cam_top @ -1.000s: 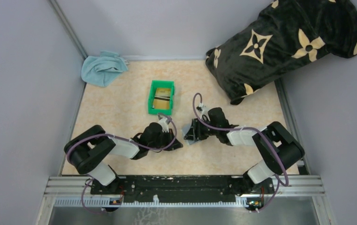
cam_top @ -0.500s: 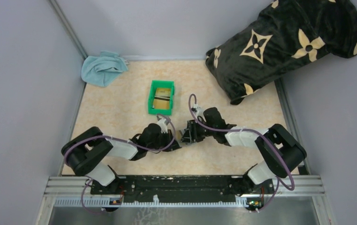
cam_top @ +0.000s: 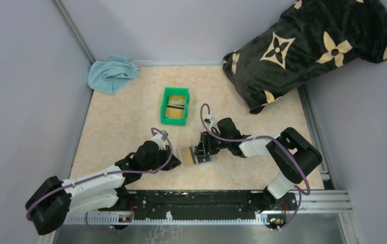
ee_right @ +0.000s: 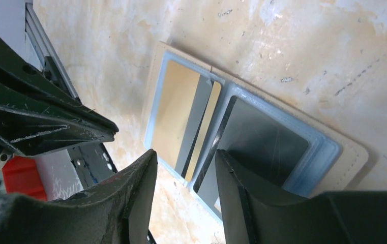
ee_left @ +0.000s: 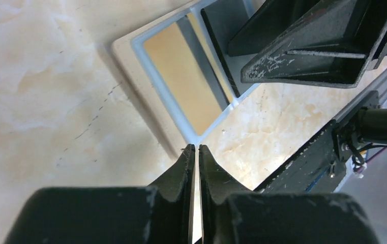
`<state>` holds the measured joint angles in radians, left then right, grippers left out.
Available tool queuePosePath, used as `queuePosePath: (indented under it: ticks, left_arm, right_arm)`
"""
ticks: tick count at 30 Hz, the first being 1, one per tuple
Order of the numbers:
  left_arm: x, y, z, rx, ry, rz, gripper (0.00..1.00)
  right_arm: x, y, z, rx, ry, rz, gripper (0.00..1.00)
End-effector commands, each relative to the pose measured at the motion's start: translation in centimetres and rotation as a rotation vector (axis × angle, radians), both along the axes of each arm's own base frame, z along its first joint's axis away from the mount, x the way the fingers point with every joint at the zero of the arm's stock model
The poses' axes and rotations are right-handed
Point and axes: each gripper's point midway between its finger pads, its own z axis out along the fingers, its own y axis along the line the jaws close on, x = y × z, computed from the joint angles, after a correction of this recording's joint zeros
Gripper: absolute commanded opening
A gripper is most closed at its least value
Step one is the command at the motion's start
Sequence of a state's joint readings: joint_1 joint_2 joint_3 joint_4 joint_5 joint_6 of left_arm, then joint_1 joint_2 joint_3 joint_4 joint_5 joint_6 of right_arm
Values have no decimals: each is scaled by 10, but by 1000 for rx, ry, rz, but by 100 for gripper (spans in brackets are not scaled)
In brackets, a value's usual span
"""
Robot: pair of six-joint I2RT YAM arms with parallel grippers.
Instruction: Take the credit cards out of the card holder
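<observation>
Card holder [cam_top: 192, 157] lies opened flat on the table [cam_top: 120, 122], near the front edge, between the two arms, pockets facing up. Right wrist view: a gold card [ee_right: 173, 114] sits in one clear pocket and a dark card [ee_right: 262, 142] in the pocket beside it. Both are still tucked in. Right gripper [ee_right: 185, 152] hangs over the fold of the holder with its fingers spread apart and nothing between them. Left gripper [ee_left: 194, 148] has its jaws pressed together and empty, tips just at the holder's near corner; cannot tell whether they touch it. Green bin [cam_top: 166, 104] stands farther back, well apart from the holder, with loose cards [cam_top: 177, 108] inside, tan and black. Blue cloth [cam_top: 111, 73] is bunched in the far left corner. A black pillow [cam_top: 308, 46] with tan flowers leans at the far right.
</observation>
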<state>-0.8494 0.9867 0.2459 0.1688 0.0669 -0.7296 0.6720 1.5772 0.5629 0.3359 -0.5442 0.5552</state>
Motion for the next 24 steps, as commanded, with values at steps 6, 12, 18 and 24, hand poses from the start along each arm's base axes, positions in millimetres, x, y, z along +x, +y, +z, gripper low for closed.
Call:
queuePosePath:
  ticks: [6, 12, 18, 24]
  left_arm:
    - [5, -2, -9, 57, 3, -2, 9]
    - [8, -12, -27, 59, 42, -15, 3]
    - [11, -11, -21, 78, 35, -7, 2]
    - [12, -12, 9, 29, -23, -12, 8]
  right_arm:
    - [10, 9, -1, 19, -22, -11, 42]
    - [9, 6, 1, 7, -35, -14, 42]
    - [8, 3, -5, -8, -30, -19, 42]
    - [7, 1, -6, -13, -34, -21, 42]
